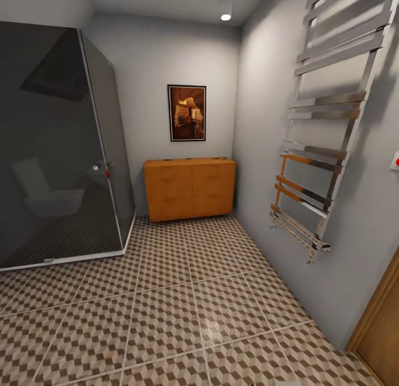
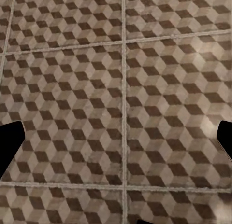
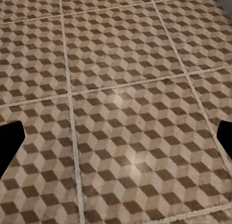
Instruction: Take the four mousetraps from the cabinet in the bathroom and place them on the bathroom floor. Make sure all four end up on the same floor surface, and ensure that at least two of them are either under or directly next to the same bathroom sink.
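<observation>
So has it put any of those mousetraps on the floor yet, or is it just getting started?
Just getting started, it seems. Nothing looks done: the patterned floor carries no traps where the pictures show it. The orange cabinet stands against the far wall with its drawers shut, some dark specks on its top too small to identify. Both wrist cameras look down at bare tiles. Fetching and placing all four remains.

This is a home bathroom. A dark glass shower enclosure [image 1: 55, 147] fills the left corner, and a chrome ladder-style towel rail [image 1: 327, 125] hangs on the grey right wall. The bathroom floor [image 1: 183, 308] is tiled in a brown, beige and white cube pattern with pale grout. An orange-brown wooden cabinet [image 1: 190, 188] stands against the back wall beneath a framed picture [image 1: 187, 112], and a ceiling spotlight [image 1: 226, 6] glows above.
</observation>
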### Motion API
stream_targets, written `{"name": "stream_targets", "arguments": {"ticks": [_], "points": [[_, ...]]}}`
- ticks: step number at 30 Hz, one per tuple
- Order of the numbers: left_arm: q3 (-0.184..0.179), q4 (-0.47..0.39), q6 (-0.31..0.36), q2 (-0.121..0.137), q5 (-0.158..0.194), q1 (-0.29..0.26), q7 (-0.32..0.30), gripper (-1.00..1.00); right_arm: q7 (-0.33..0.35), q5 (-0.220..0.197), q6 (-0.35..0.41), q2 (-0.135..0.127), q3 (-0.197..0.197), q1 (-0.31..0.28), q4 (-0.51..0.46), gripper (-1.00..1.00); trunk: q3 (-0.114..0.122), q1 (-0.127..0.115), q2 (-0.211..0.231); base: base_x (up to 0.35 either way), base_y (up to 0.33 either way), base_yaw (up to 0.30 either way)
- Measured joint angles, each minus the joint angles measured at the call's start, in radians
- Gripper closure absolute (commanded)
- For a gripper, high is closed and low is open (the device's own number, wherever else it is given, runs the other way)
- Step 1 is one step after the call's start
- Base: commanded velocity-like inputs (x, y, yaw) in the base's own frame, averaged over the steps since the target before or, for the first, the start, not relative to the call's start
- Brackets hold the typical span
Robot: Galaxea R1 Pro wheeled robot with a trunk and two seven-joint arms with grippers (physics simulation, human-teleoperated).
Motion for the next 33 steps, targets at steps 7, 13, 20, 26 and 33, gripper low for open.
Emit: {"name": "stream_targets", "arguments": {"ticks": [7,13,20,26,33], "points": [[0.000,0.000,0.000,0.000,0.000,0.000,0.000,-1.00,-0.001,0.001,0.000,0.000,0.000,0.000,0.000,-1.00,0.000,0.000,0.000,0.226,-0.046,0.009],[0.000,0.000,0.000,0.000,0.000,0.000,0.000,-1.00,-0.001,0.000,0.000,0.000,0.000,0.000,0.001,-1.00,-0.004,0.000,0.000,0.227,-0.118,0.116],[0.000,0.000,0.000,0.000,0.000,0.000,0.000,-1.00,-0.001,0.000,0.000,0.000,0.000,-0.001,-0.001,-1.00,-0.010,0.000,0.000,0.227,-0.188,0.158],[0.000,0.001,0.000,0.000,0.000,0.000,0.000,-1.00,-0.001,0.000,0.000,0.000,0.000,0.000,0.000,-1.00,-0.013,0.000,0.000,0.227,-0.203,0.061],[0.000,0.002,0.000,0.000,0.000,0.000,-0.001,-1.00,-0.001,0.000,0.000,0.000,0.000,0.000,0.000,-1.00,-0.013,0.000,0.000,0.227,-0.204,0.011]]}}
